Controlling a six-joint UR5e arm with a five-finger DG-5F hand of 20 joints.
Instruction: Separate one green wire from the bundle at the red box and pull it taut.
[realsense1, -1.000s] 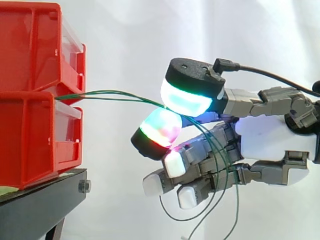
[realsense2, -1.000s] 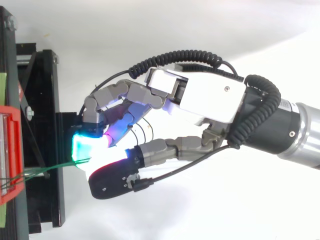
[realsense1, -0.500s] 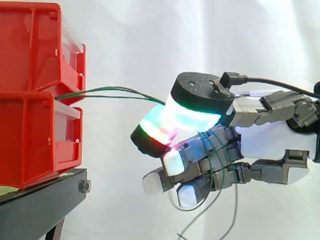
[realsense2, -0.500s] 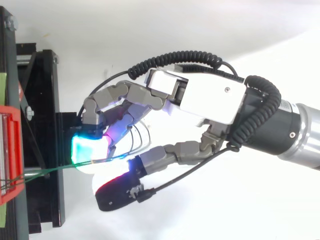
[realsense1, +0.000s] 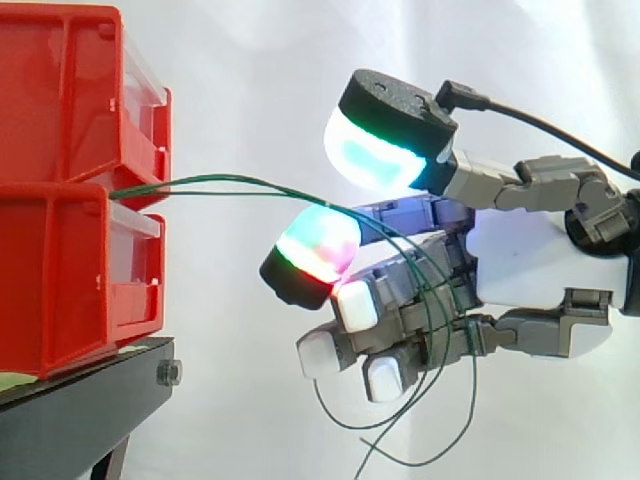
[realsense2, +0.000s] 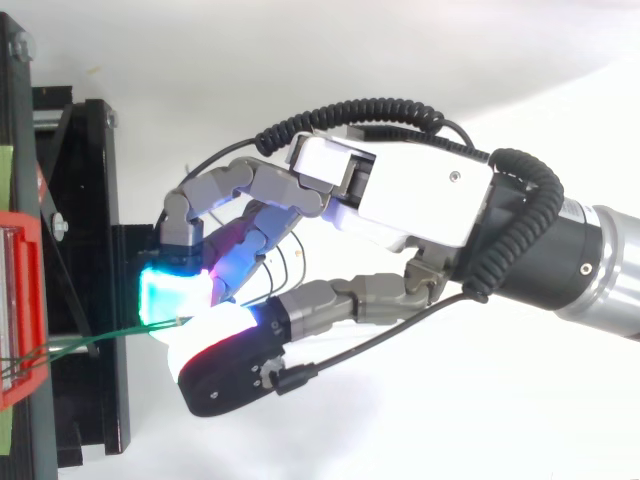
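**Green wires hooked over a curled hand, thumb lifted clear**

Side view: two stacked red bins (realsense1: 60, 270) sit on a black stand (realsense1: 80, 400) at 9 o'clock, before a white curtain (realsense1: 250, 60). The green wires (realsense1: 230, 181) leave the seam between the bins and run toward 3 o'clock in a shallow bow, long axis 9-to-3, as far as the hand (realsense1: 520, 270). There they bend over the uppermost finger and drop toward 5 o'clock across the curled fingers. They end in loose loops hanging below the hand at 6 o'clock. The fingers are clenched, with the wires hooked over them. The thumb pad (realsense1: 375, 150), glowing cyan, stands at 1 o'clock from the red-and-green finger pad (realsense1: 315, 250), and the wires pass through the gap between them.

Top view: that gap is hidden, because the thumb and the glowing pads overlap and look closed together. This view adds the wires' sideways slant, from the bins at 8 o'clock toward 2 o'clock into the hand.
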